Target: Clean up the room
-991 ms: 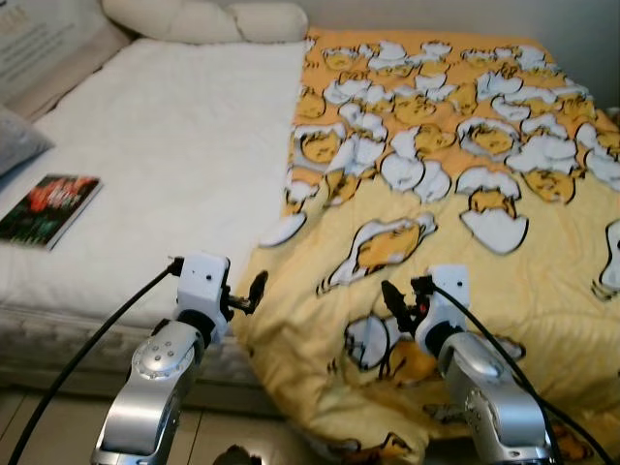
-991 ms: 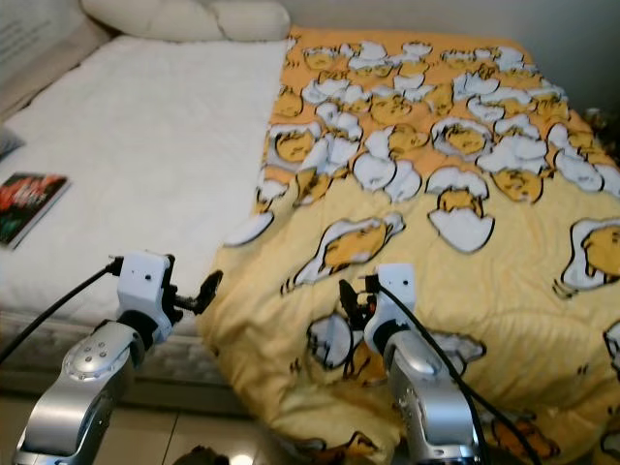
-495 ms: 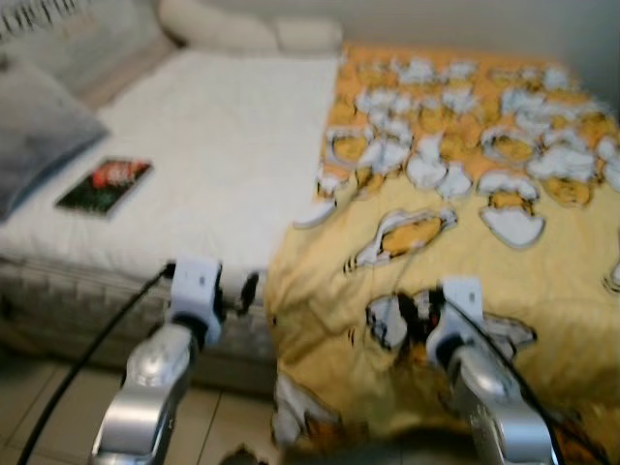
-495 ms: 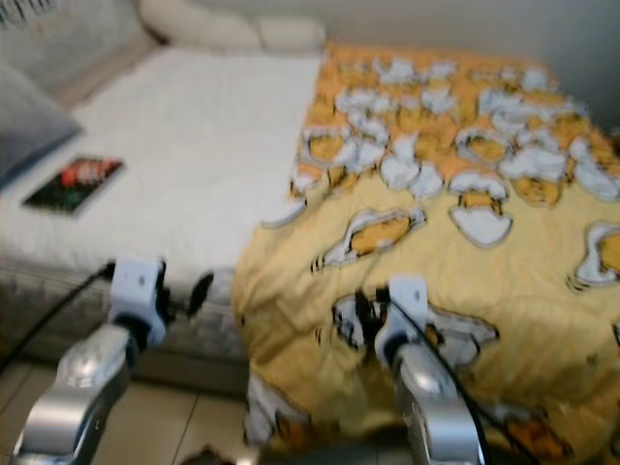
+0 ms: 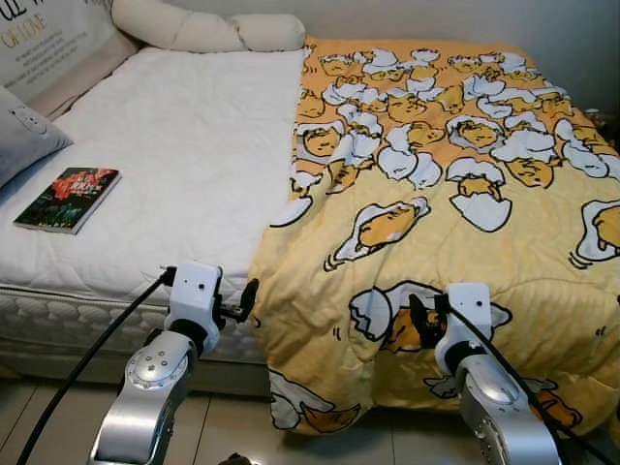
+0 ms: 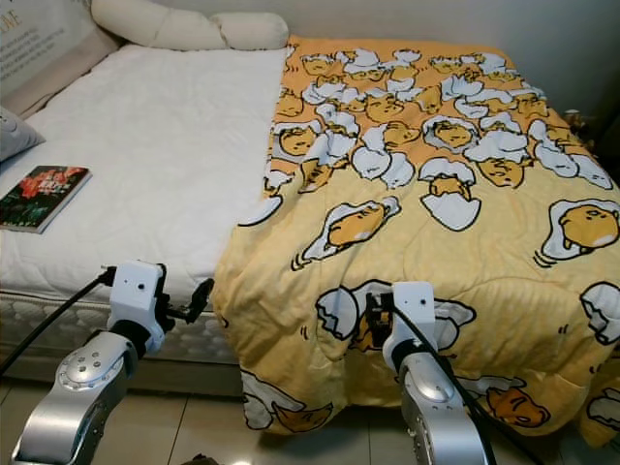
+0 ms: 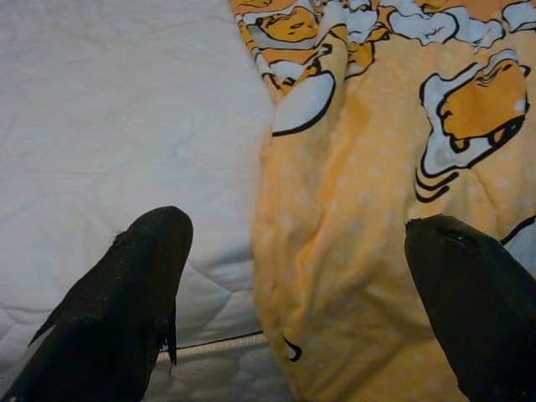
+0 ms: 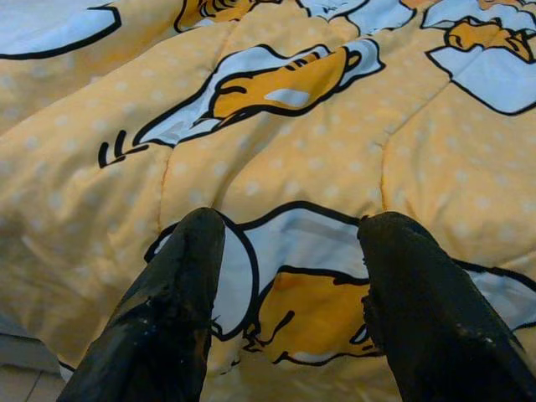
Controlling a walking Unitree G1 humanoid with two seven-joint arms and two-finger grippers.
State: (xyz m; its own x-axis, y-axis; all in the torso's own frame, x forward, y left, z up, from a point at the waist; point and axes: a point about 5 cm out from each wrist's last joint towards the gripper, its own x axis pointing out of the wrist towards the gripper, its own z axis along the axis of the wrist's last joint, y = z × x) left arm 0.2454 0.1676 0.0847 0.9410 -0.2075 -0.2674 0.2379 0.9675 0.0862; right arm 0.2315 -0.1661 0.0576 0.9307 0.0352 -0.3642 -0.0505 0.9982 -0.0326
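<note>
Parted gripper (image 7: 297,293) — quilt (image 7: 377,209) edge

The camera is pulling back, so more of the bed (image 5: 145,184) is showing. Both grippers are now hovering off the quilt (image 5: 436,194) edge.

Bed (image 5: 145,174) against wall (image 5: 436,15); seemingly tiled floor (image 5: 232,431).

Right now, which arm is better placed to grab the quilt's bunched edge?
Left. The left gripper is open, its fingers straddling the bunched edge of the yellow cartoon-print quilt. The right gripper faces flat quilt.
</note>
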